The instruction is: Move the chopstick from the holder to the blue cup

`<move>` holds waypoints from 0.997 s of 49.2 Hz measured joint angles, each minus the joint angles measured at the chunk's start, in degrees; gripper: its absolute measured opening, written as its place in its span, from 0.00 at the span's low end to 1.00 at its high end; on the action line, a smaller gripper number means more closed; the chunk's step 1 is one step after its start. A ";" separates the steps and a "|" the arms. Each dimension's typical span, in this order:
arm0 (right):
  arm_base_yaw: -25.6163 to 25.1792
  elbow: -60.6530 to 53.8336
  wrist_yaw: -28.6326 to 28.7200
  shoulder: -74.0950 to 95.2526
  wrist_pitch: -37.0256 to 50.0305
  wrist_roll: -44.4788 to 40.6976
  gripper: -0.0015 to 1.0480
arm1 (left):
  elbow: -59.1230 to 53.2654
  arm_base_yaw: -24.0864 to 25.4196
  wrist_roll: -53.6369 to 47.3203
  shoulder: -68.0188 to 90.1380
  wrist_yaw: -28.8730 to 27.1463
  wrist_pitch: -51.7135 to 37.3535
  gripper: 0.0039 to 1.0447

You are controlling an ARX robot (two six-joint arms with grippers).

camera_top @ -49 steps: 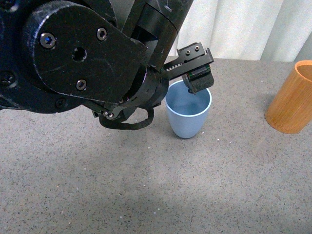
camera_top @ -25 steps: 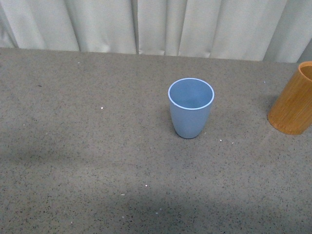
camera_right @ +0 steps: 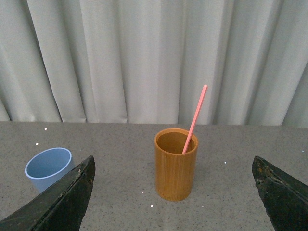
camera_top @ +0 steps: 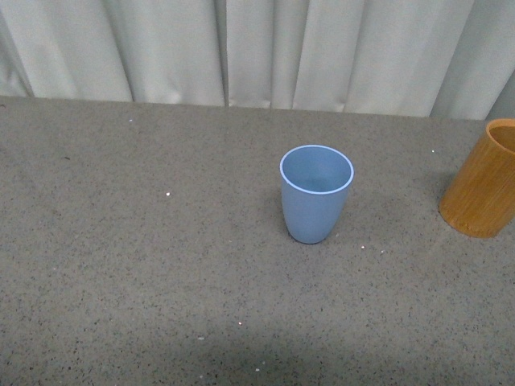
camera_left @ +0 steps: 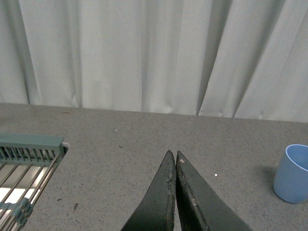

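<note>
Blue cup [camera_top: 316,193]: upright near the middle of the grey speckled surface [camera_top: 121,265], mouth up. Shows only its plain blue inside from the front.

Brown wooden holder [camera_top: 481,186]: upright too, to the right of the cup and well apart from it. Cut off by the right edge of the front view.

1 pink chopstick [camera_right: 195,119]: in the holder, not in the cup. Rests against the holder's rim, low end down inside. Sticks up high above the rim, with the top end tilted away from the cup side. Shows only in the right wrist view.

Left pincer [camera_left: 172,154]: shut tight, with 2 dark fingers pressed together at the tips and nothing between them. Hangs above the surface, well to the left of the cup. Points toward the curtain [camera_top: 241,48].

Right pincer [camera_right: 172,163]: spread wide open, with 2 dark fingers [camera_right: 65,199] far apart and nothing held. Faces the holder from the near side. Frames the holder and the chopstick between the fingers, and touches neither. Sits well apart from both. Covers a bit of the cup with 1 finger in that view.

Green rack [camera_left: 29,144]: on the surface, on the other side of the left pincer from the cup. Made of thin bars, only partly in view.

Curtain: white, in long folds, along the far edge of the surface.
</note>
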State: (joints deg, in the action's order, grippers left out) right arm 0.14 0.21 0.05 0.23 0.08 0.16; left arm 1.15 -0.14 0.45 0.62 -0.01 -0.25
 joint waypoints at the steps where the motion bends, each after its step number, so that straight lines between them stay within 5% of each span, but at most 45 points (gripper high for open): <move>1: 0.00 0.00 -0.02 0.00 0.00 -0.02 0.91 | 0.00 0.00 0.02 -0.07 0.00 0.02 0.03; 21: 0.00 0.00 0.00 -0.02 0.00 -0.02 0.91 | 0.00 0.00 0.00 -0.37 -0.02 0.22 0.03; 32: 1.05 0.83 -2.73 1.81 -1.29 2.93 0.91 | 0.00 0.00 0.02 -0.39 -0.02 0.22 0.49; 35: 3.34 2.40 -6.62 11.45 5.11 8.44 0.91 | 0.00 0.00 0.02 -0.42 -0.11 0.22 0.62; 45: 1.33 11.30 -2.95 45.66 31.17 9.38 0.91 | 0.00 0.00 0.00 -0.44 -0.07 0.22 0.92; 49: -0.15 16.20 -2.89 57.96 36.02 7.82 0.91 | 0.00 0.00 -0.09 -0.44 -0.07 0.22 0.94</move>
State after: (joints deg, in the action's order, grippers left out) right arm -0.01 16.40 -2.83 58.19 36.10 7.99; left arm 1.15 -0.14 0.36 0.19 -0.08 -0.03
